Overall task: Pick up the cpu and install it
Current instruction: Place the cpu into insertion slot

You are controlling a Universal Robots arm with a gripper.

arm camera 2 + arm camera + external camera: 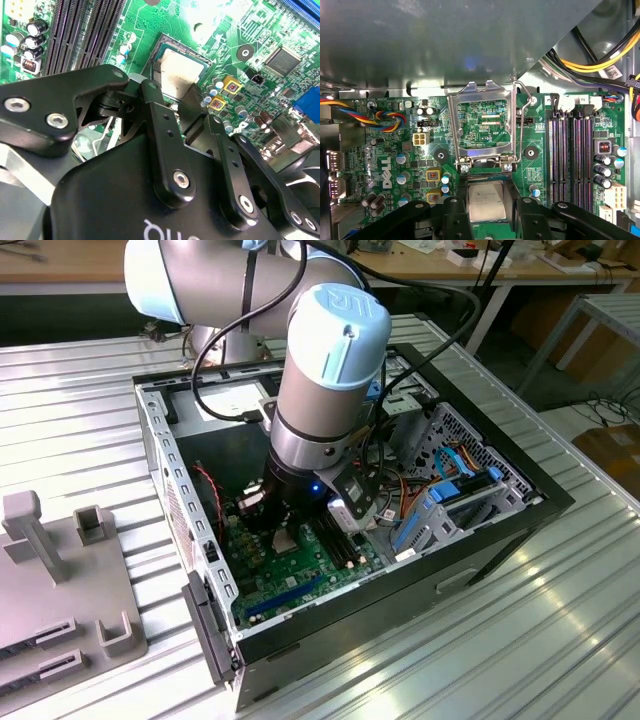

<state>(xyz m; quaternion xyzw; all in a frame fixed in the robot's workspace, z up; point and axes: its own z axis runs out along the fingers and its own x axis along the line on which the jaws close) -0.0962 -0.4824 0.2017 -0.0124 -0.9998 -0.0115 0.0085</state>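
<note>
The arm reaches down into the open case on the ribbed surface, and the pincer is low over the green board. The cpu lies flat in the socket, pale face up. It is directly between the two fingers, neither ahead of the pincer nor to its side, but under its middle. The pincer is partly shut, with one finger at each of two opposite sides of the cpu. In the first wrist view a dark gap shows between the chip and one finger; whether the other finger touches it, I cannot tell. The cpu is square, so it has no long axis. The silver frame stands folded open just beyond the cpu, with its lever raised. I judge that the chip is placed but not locked.
</note>
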